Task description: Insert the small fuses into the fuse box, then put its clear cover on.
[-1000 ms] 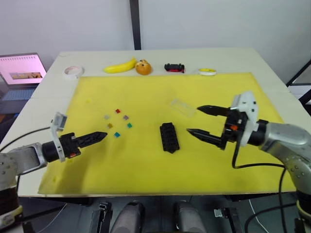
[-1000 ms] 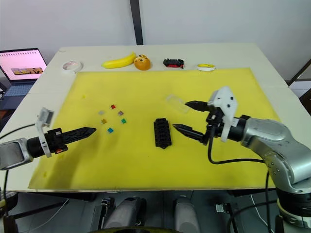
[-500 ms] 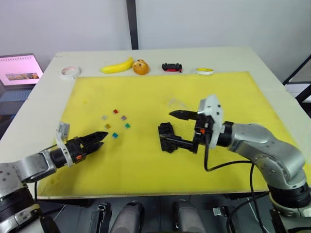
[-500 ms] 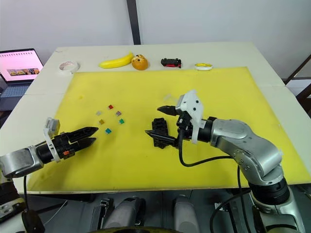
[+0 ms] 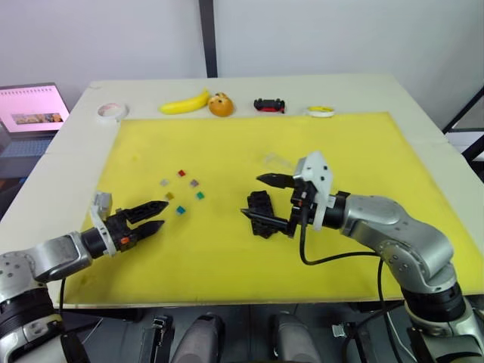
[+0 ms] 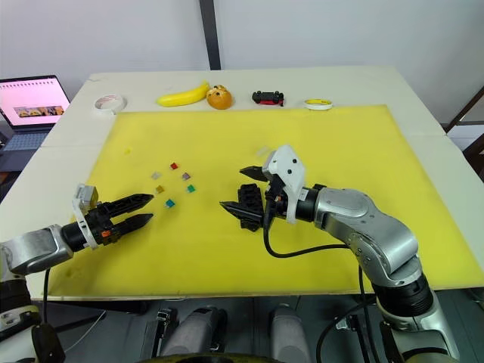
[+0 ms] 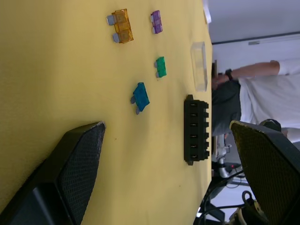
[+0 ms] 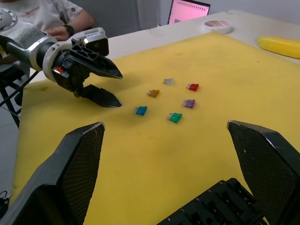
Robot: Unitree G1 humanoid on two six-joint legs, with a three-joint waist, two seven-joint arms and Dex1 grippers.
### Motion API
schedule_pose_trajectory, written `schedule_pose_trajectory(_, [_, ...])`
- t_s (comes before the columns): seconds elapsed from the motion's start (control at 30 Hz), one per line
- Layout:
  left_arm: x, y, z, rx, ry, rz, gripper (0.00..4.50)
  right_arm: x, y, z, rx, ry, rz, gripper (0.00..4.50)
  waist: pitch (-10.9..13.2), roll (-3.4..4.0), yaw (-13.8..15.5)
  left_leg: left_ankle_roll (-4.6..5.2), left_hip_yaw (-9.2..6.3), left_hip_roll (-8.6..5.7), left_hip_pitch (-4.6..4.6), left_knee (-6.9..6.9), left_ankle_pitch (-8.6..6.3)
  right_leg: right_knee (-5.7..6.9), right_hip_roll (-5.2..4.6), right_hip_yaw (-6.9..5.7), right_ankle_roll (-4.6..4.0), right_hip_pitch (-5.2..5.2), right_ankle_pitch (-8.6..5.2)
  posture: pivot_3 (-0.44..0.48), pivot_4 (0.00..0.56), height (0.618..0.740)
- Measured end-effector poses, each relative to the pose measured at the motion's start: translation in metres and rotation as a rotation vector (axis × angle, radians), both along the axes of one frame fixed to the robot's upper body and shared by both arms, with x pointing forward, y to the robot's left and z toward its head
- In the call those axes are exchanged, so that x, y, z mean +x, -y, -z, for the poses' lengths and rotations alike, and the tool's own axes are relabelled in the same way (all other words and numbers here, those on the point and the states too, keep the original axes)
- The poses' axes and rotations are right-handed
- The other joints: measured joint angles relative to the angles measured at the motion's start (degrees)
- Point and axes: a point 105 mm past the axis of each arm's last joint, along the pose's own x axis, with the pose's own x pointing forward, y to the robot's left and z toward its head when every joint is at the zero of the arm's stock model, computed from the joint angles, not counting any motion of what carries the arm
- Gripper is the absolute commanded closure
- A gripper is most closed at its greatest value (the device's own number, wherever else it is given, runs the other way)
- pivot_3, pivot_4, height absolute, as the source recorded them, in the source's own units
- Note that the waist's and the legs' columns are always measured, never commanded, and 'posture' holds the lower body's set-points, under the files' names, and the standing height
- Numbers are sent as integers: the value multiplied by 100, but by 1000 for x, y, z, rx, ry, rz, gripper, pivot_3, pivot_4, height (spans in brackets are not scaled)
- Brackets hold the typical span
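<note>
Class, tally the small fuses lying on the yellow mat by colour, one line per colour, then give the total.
Red fuse: 1
Grey fuse: 1
Purple fuse: 1
Olive-brown fuse: 1
Green fuse: 1
Blue fuse: 1
Total: 6

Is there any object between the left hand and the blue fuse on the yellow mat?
Nothing visible does. The left hand is open and points toward the blue fuse, with bare yellow mat between them. The other fuses lie farther away, and the fuse box is off to the side, below the right hand.
</note>
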Motion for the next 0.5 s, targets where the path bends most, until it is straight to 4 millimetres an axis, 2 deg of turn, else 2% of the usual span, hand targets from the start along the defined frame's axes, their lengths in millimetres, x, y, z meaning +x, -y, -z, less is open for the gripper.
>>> schedule_pose_trajectory(0.5, [9,18,-1,-19,10,28,0,2,4,7,-30,0,33,60,0,0,56,-1,0,-4,0,1,1,0,-4,1,-1,2,1,0,150,740])
